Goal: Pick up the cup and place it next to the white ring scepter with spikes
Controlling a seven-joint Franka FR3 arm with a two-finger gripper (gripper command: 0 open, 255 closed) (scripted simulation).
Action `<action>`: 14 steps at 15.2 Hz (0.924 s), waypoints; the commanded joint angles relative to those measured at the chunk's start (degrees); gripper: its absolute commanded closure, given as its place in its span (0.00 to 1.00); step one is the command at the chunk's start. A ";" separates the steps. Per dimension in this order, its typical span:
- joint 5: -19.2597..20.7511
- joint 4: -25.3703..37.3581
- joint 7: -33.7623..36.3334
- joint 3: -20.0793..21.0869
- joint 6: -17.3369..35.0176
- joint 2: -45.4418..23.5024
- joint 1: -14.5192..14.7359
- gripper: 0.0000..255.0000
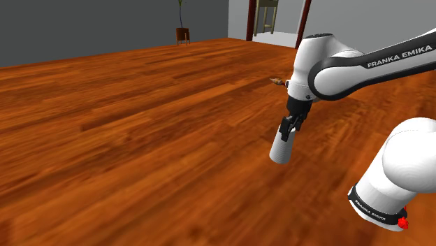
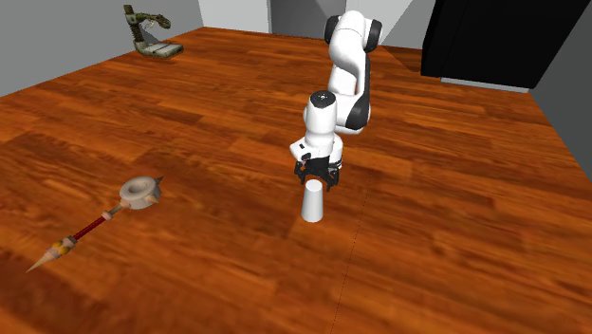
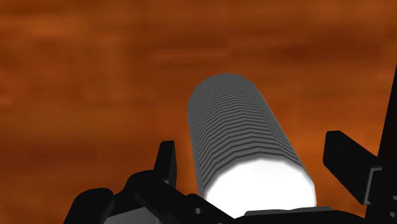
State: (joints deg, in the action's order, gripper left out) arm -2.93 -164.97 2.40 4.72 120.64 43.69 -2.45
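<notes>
A plain white cup (image 2: 313, 203) stands upright on the wooden floor (image 2: 455, 237). It narrows toward its top and has ribbed sides in the wrist view (image 3: 242, 133). My black gripper (image 2: 315, 178) hangs straight over it, open. The fingers (image 3: 167, 159) stand apart on either side of the cup's top without touching it. From the shoulder view the gripper (image 1: 288, 129) sits just above the cup (image 1: 281, 148). The ring scepter (image 2: 140, 192) lies on the floor toward the second exterior view's left, its pale spiked ring head on a red shaft ending in a point.
A potted plant (image 1: 182, 31) stands by the far grey wall, beside a doorway with a piece of furniture (image 1: 265, 17). A greenish figure on a base (image 2: 152, 33) stands in a far corner. A black area (image 2: 503, 38) lies behind the arm.
</notes>
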 commanded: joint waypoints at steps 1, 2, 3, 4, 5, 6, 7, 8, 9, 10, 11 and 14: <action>0.00 0.00 0.00 0.00 0.00 0.00 0.00 1.00; 0.00 0.00 0.00 0.00 0.00 0.00 0.00 1.00; 0.00 0.00 0.00 0.00 -0.01 0.01 0.00 1.00; 0.00 0.01 0.01 0.01 -0.01 0.00 0.00 1.00; 0.00 0.00 0.01 0.01 0.00 -0.01 0.01 1.00; -0.01 0.01 0.01 0.01 0.00 -0.01 0.01 1.00; -0.01 0.01 0.02 0.01 0.01 -0.01 0.01 1.00; -0.01 0.01 0.02 0.02 0.01 -0.02 0.01 1.00; -0.01 0.00 0.02 0.01 0.02 -0.02 0.01 1.00; 0.00 -0.01 -0.01 0.00 0.01 0.00 0.00 1.00; 0.04 0.55 -0.01 -0.05 -1.00 0.46 -0.02 1.00; 0.16 2.30 -0.04 -0.19 -3.92 1.62 -0.05 1.00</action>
State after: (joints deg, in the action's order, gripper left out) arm -2.80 -163.20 2.37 4.57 117.63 44.95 -2.50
